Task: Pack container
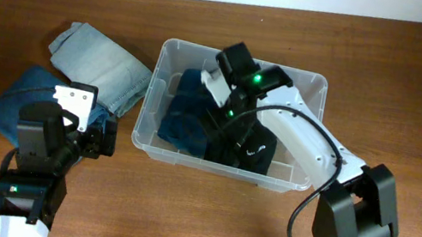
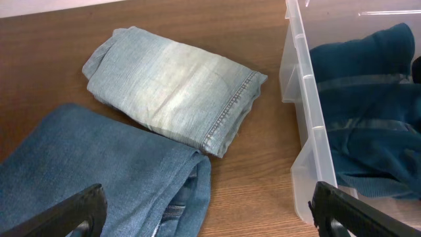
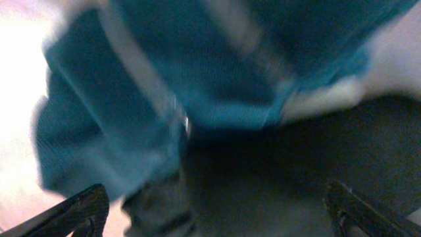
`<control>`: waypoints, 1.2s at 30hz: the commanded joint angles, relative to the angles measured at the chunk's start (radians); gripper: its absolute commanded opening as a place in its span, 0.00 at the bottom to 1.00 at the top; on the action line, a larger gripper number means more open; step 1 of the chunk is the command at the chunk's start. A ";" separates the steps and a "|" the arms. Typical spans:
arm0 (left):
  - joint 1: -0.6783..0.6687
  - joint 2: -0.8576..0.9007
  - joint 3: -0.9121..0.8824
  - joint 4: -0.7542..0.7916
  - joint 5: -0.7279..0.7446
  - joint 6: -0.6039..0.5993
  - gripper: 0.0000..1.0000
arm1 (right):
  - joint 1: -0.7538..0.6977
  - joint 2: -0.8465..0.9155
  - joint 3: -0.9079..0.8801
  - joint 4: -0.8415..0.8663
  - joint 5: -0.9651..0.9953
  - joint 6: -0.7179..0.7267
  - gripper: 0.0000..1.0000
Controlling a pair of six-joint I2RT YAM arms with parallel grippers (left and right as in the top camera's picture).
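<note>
Overhead looks straight down; both close wrist views share the teal garment (image 2: 368,131).

The brown wood-grain table (image 1: 193,220) carries a clear, colourless container (image 1: 143,124), a dark teal garment (image 1: 186,110) with faint paler bands, a black garment (image 1: 253,152), folded jeans (image 1: 102,69) faded to pale, whitish blue with light stitching, and mid-blue denim jeans (image 1: 19,98) of even colour.

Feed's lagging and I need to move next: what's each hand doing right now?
Left hand: open, holding nothing, by the darker folded jeans.
Right hand: open, holding nothing, over the clothes inside the container.
</note>
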 commanded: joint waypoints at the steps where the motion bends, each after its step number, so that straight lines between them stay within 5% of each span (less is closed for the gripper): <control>1: -0.003 0.002 0.019 0.002 0.010 -0.009 0.99 | 0.000 -0.017 0.072 0.013 -0.018 0.002 0.98; 9: -0.003 0.002 0.019 0.002 0.010 -0.009 0.99 | -0.130 -0.104 0.168 -0.017 0.210 0.244 0.98; 14: -0.003 0.002 0.019 0.002 0.010 -0.009 0.99 | -0.386 -0.210 0.183 -0.109 0.224 0.411 1.00; 15: -0.003 0.002 0.019 0.003 0.010 -0.009 0.99 | -0.441 -0.214 0.183 -0.140 0.214 0.423 0.85; 16: -0.003 0.002 0.019 0.002 0.010 -0.009 0.99 | -0.496 -0.213 0.182 -0.175 0.186 0.423 0.33; 17: -0.003 0.002 0.019 0.003 0.010 -0.009 0.99 | -0.566 -0.206 0.171 -0.211 0.129 0.422 0.04; 25: -0.003 0.002 0.019 0.004 0.011 -0.009 0.99 | -0.689 -0.156 -0.026 -0.275 -0.048 0.329 0.04; 36: -0.003 0.002 0.019 0.003 0.011 -0.009 0.99 | -0.610 -0.153 -0.161 0.118 -0.248 0.158 0.19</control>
